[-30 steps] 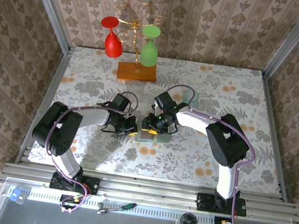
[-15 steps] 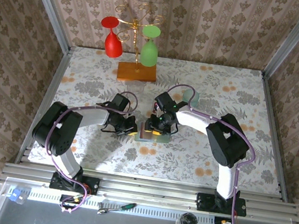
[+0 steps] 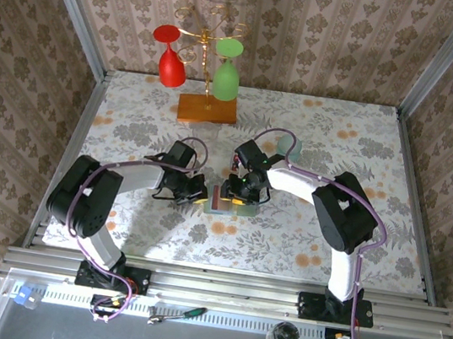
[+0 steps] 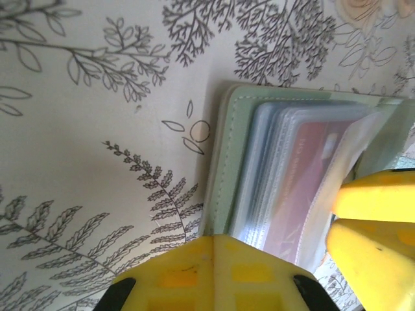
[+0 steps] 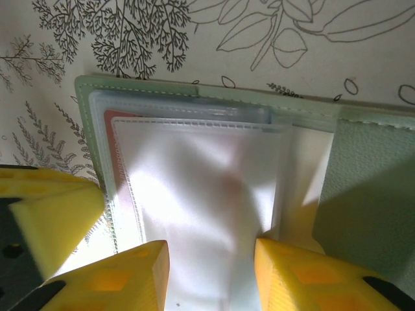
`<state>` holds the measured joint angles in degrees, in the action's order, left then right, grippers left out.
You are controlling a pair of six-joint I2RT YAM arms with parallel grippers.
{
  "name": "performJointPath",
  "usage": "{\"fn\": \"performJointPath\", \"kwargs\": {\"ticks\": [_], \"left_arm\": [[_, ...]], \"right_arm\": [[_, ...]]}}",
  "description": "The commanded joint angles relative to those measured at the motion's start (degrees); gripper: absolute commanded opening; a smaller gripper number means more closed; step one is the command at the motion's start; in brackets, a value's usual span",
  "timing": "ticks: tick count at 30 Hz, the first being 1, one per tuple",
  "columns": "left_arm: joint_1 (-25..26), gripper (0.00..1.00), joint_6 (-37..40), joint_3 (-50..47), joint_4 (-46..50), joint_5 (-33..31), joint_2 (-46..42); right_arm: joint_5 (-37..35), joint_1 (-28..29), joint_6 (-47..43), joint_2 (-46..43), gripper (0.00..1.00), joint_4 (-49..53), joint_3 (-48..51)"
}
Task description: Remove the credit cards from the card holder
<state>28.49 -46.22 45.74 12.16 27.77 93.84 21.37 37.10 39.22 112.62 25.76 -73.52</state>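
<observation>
Inwards bent, left gripper [image 3: 200,194] pinched, right gripper [image 5: 211,259] astride card holder [image 5: 363,168].

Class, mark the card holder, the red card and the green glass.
card holder [image 5: 366,175]: right wrist view, bare right panel.
red card [image 4: 305,172]: left wrist view, face under clear sleeve.
green glass [image 3: 226,80]: top external view, bowl.
</observation>
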Motion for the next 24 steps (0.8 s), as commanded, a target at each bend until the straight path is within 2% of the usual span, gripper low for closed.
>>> {"fn": "performJointPath", "kwargs": {"ticks": [1,13,24], "left_arm": [[-0.37,0.04,0.1,1.01,1.07,-0.25,-2.82],[1.78,0.16,-5.61,1.66,-7.23,4.97,-0.31],[2.62,0.16,-7.17,2.04,-8.9,5.7,2.69]], "right_arm": [[0.47,-0.43,0.08,-0.75,0.39,-0.34,1.36],[1.31,-0.98,0.68,-1.57,0.38,-2.24,3.28],[1.84,-1.13,1.2,-1.97,0.37,-3.12,3.99]]}}
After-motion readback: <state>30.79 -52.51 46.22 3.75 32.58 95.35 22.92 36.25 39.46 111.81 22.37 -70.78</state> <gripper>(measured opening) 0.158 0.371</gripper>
